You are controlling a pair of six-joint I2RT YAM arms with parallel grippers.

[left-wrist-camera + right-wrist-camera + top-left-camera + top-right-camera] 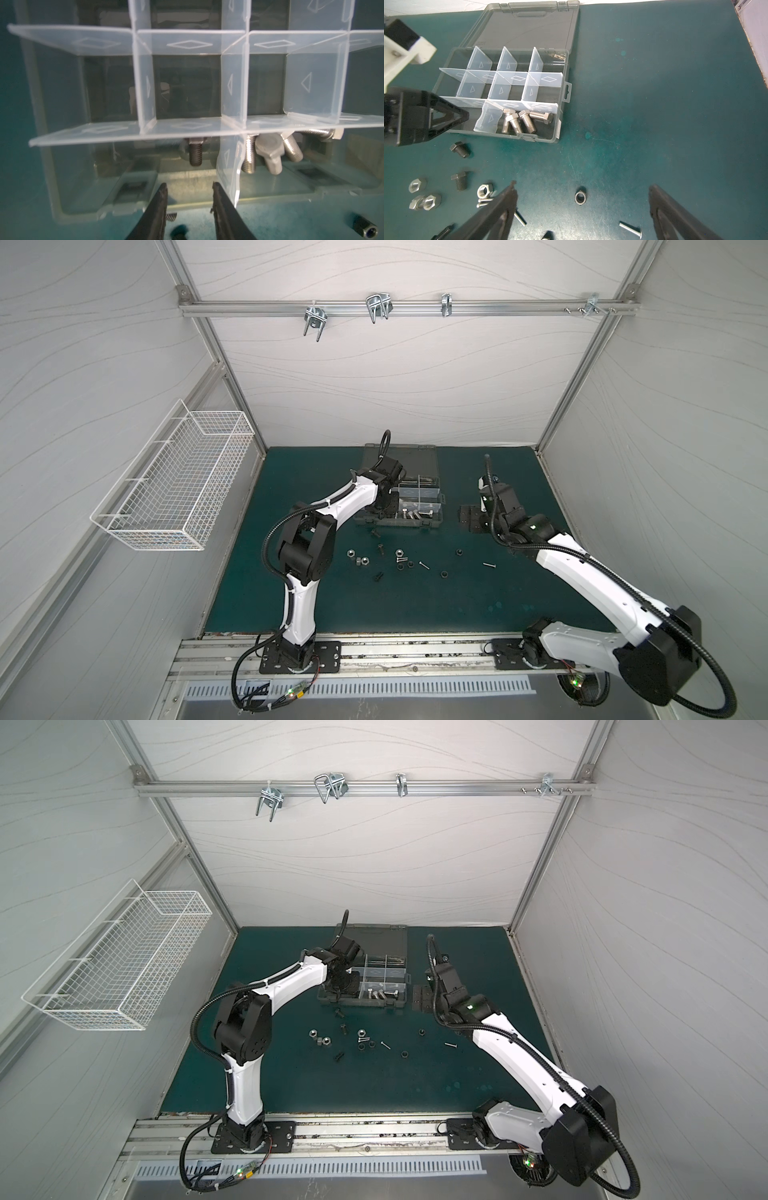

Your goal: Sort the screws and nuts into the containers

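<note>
The dark grey organizer case (399,525) lies open at the back of the green mat, its containers (500,91) split by clear dividers. Several silver hex screws (521,122) fill the near right one, and a black screw (195,153) lies in the one beside it. My left gripper (190,185) hangs over the case's near left side (384,506), open, with nothing between its fingers. My right gripper (582,185) hovers wide open to the right of the case (478,518), above a black ring nut (580,197). Loose silver nuts (359,560), black screws (459,180) and thin silver screws (630,228) lie on the mat.
A white wire basket (174,489) hangs on the left wall. Silver U-shaped hooks (378,306) hang from the rail on the back wall. The case lid (529,27) lies flat behind the compartments. A black spacer (365,228) lies in front of the case.
</note>
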